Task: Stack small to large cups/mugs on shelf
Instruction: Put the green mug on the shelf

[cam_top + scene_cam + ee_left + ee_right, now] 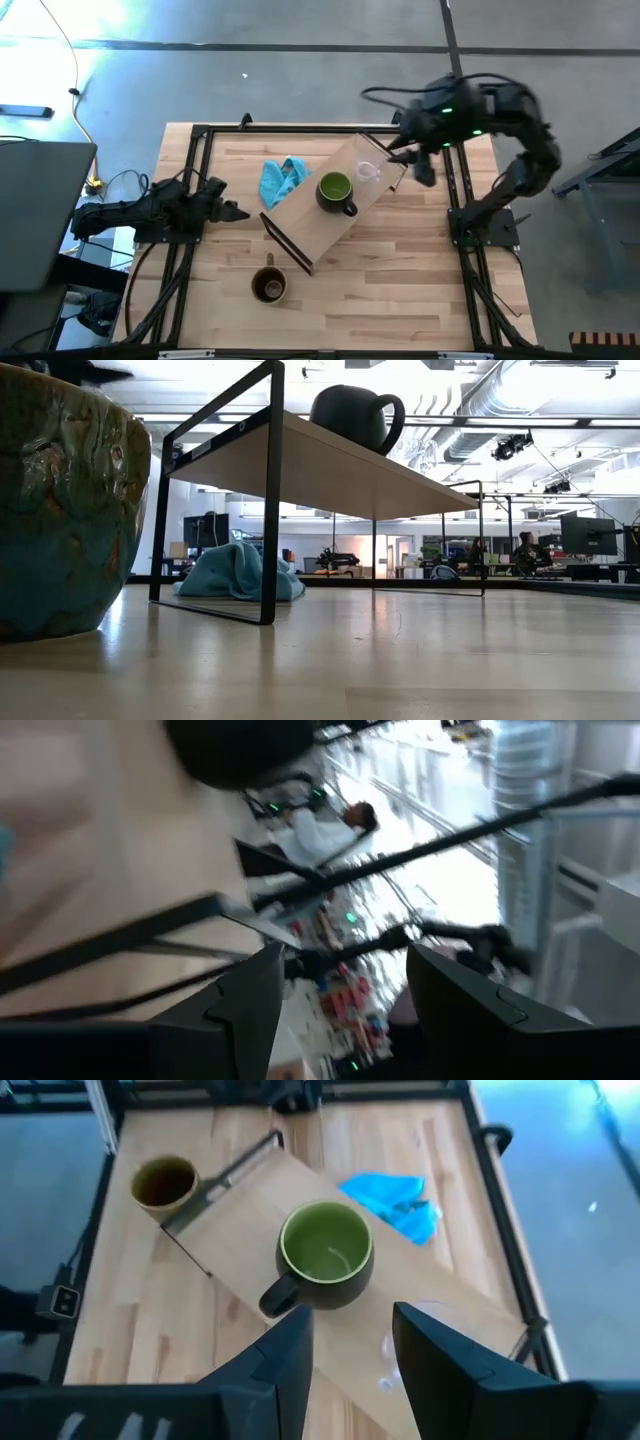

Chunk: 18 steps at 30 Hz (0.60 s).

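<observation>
The shelf stands slantwise on the middle of the table on its black end frames. A green mug stands upright on the shelf's board, and beside it, toward the shelf's far right end, stands a small clear glass cup. The brown mug stands on the tabletop near the front edge, off the shelf's near end. My right gripper hangs open above the shelf's far right end, clear of the cups; its wrist view looks down on the green mug. My left gripper waits open at the table's left.
A crumpled blue cloth lies on the table against the shelf's far side. Black rails run along the table's edges. In the low view the brown mug fills the left, and the room shows under the shelf.
</observation>
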Available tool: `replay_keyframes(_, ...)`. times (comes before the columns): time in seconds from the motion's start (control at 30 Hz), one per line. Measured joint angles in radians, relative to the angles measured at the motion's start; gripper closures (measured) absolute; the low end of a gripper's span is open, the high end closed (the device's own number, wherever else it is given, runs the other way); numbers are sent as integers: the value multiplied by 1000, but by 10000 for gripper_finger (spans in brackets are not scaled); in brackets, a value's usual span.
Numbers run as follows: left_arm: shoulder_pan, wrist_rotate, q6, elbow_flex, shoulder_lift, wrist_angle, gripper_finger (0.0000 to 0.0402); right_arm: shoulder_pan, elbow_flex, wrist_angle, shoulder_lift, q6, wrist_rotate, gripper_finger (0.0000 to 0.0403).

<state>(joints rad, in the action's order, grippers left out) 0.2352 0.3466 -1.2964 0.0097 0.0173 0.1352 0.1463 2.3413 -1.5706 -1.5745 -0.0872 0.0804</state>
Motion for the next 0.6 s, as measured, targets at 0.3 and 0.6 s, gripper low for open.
replay_keyframes(0.3,0,157,-134,0,0,183,202,-12,0,0,158,27,2,272)
replay_keyframes(0.6,-39,265,-208,7,0,42,202,-12,0,0,267,23,2,272)
